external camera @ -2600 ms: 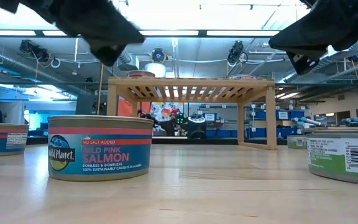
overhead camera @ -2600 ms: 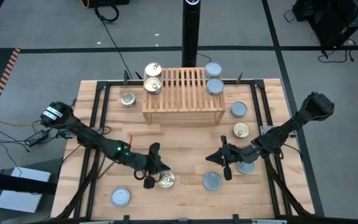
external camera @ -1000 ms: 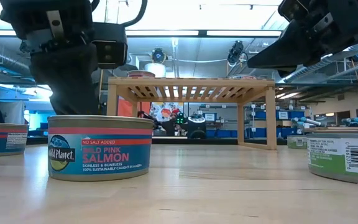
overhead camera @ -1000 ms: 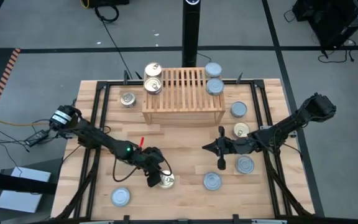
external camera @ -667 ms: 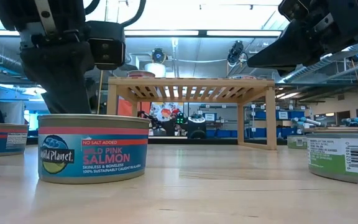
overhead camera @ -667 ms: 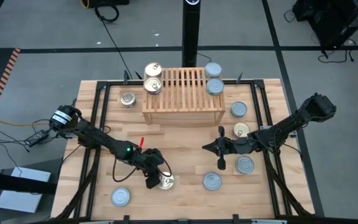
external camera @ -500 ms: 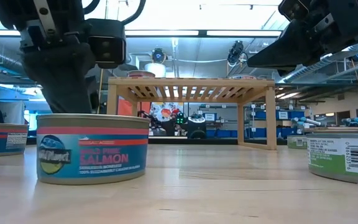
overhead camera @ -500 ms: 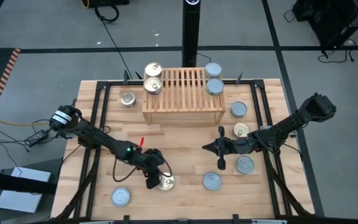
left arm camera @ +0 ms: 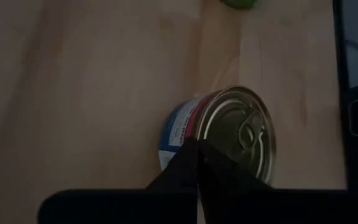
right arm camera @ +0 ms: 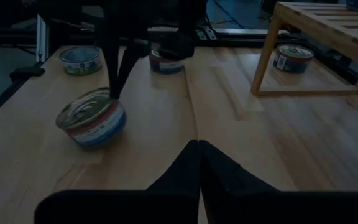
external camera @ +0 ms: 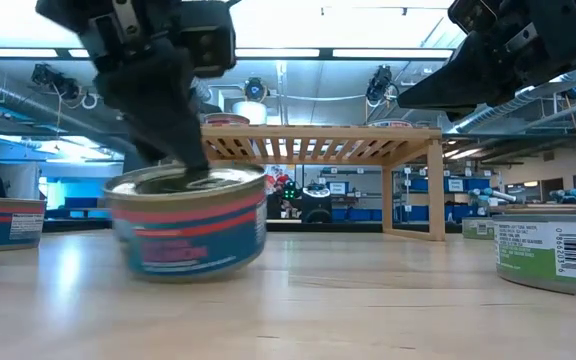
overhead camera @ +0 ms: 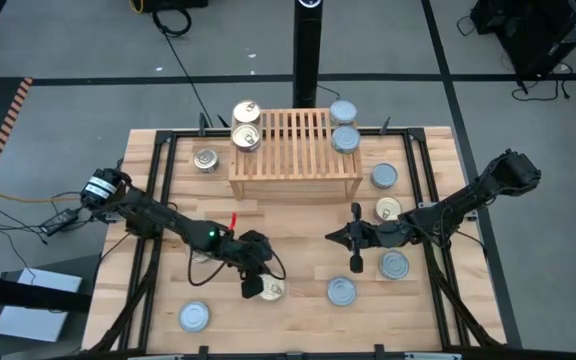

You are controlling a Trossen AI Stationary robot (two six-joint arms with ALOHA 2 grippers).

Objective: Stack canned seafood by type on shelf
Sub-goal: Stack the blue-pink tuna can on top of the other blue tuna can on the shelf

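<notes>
Both arms matte black, slim jointed links w/ loose black cabling. Left arm (overhead camera: 158,221): green LED (red mark beside it), white-labelled base joint. Right arm (overhead camera: 458,208): all black.

The tilted salmon tin (external camera: 188,222) wore a blue label with a red band under a gold-cream pull-tab lid, the tin (external camera: 556,252) at the table's edge showed green and white with a black barcode, and the slatted shelf (overhead camera: 295,148) was pale wood.

Dim wrist views, motion-blurred tin (external camera: 186,222)
</notes>
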